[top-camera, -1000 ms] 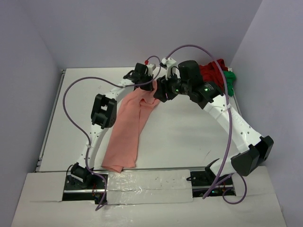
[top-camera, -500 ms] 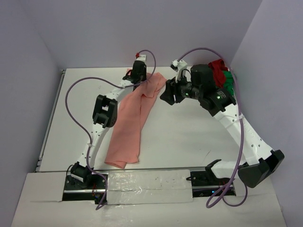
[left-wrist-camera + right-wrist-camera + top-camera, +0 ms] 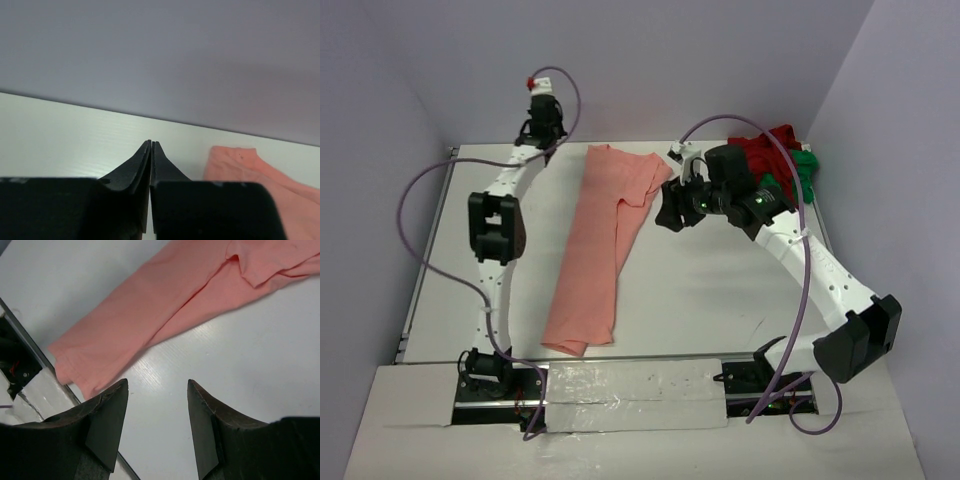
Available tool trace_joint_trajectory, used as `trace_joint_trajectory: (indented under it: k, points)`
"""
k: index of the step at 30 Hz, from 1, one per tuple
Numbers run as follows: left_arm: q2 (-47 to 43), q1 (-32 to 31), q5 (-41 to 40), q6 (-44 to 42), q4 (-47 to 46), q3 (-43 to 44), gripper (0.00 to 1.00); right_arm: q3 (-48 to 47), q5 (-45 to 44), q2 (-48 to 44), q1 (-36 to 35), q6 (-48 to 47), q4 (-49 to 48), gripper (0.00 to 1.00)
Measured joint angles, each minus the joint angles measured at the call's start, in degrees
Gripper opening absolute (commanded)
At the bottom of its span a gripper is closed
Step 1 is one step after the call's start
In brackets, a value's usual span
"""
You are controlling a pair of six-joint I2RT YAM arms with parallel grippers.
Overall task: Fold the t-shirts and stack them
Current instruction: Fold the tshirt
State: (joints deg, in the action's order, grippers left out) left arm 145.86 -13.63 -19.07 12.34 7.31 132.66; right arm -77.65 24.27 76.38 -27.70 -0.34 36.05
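salmon-pink cloth t-shirt [image 3: 598, 250] lies stretched from 7 to 12 o'clock on the white worktop [image 3: 720, 300]; left jaws together, right jaws apart, empty.

salmon-pink t-shirt [image 3: 600, 245]: soft matt cloth, lightly creased
dark red t-shirt [image 3: 758, 150]: matt cloth, crumpled
green t-shirt [image 3: 804, 170]: matt cloth, crumpled
surface [image 3: 710, 290]: white, smooth, finely ribbed, faint sheen
left pincer [image 3: 151, 145]: matt black plastic
right pincer [image 3: 157, 390]: matt black plastic, rough edges
right arm [image 3: 820, 270]: smooth white plastic shell
near-edge strip [image 3: 635, 392]: wrinkled, shiny film
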Motion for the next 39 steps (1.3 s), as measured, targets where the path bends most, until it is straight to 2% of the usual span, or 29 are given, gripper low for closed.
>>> trace_joint_trajectory:
  k: [4,7,12,17,22,25,32,39]
  points:
    - [-15.2,4.3,5.6,1.5,4.8,-10.5,0.19,0.6,-1.2,0.9,0.0,-0.2,0.0,0.59]
    - [-26.8,5.0,10.3,1.1,9.1,-17.1,0.17,0.2,-2.1,4.6,0.0,-0.2,0.3,0.59]
    - [-43.7,2.7,19.6,-1.5,15.0,-34.0,0.12,0.0,-3.8,14.2,0.0,-0.1,1.4,0.59]
    - [-47.5,2.1,27.0,-5.9,22.9,-50.3,0.08,-0.1,-3.8,18.8,0.0,0.1,3.5,0.59]
    - [-48.4,2.3,34.3,-11.9,33.2,-61.1,0.06,-0.5,-4.0,18.9,0.0,0.0,3.8,0.59]
    - [-52.2,1.3,38.0,-16.2,36.4,-66.1,0.06,-0.8,-4.4,18.9,0.0,0.0,4.1,0.59]
    - [-65.0,-5.7,47.0,-23.3,40.3,-69.5,0.06,-1.0,-5.4,18.9,0.0,-0.2,4.2,0.59]
    - [-66.0,-14.6,49.8,-25.2,41.1,-73.4,0.06,-1.1,-6.3,18.9,0.0,-0.6,4.2,0.59]
